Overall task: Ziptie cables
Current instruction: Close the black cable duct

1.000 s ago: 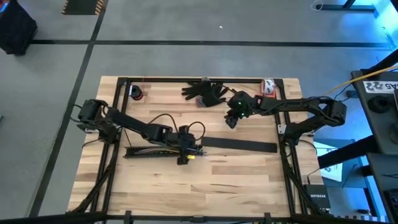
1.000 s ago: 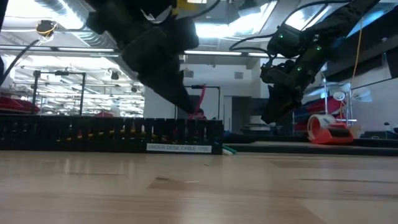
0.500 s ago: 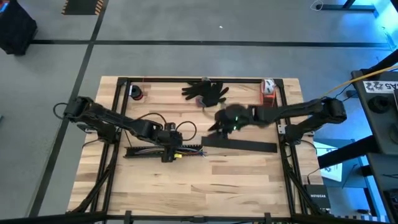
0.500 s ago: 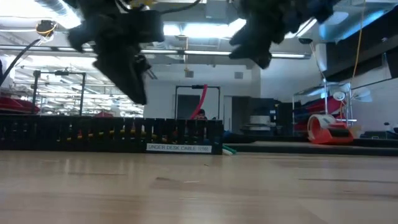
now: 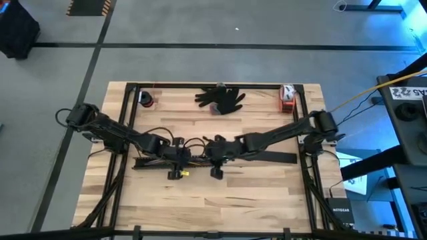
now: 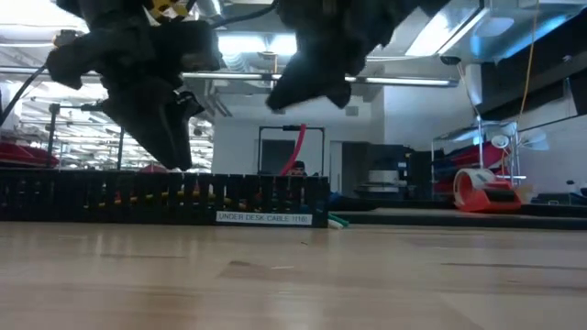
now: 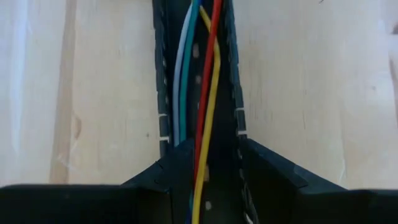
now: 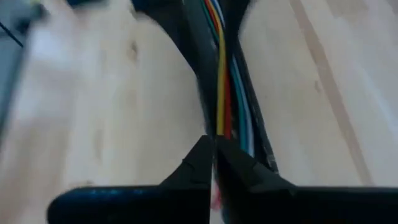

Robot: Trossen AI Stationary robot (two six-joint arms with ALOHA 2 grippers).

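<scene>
The cables (image 7: 198, 93), thin white, teal, red and yellow wires, lie lengthwise inside the black slotted channel (image 5: 157, 163) on the table. My left gripper (image 7: 208, 186) is open and points down. Its fingers stand astride the channel near its middle (image 5: 177, 162), and I cannot tell whether they touch it. In the low view its tips (image 6: 174, 158) reach the channel's top edge (image 6: 110, 179). My right gripper (image 8: 212, 155) is shut over the channel's right end (image 5: 217, 162). It hangs clear above the channel in the low view (image 6: 307, 87).
A flat black strip (image 5: 267, 157) lies to the right of the channel. A black glove (image 5: 221, 99), a red and white tape dispenser (image 5: 287, 93) and a small dark round thing (image 5: 145, 99) sit along the far edge. Bare wood lies near the front edge.
My right gripper has swung from the far right of the table toward the near left and now hangs over the channel's right end. My left gripper has slid along the channel toward the table's left edge. The channel and cables have stayed in place.
</scene>
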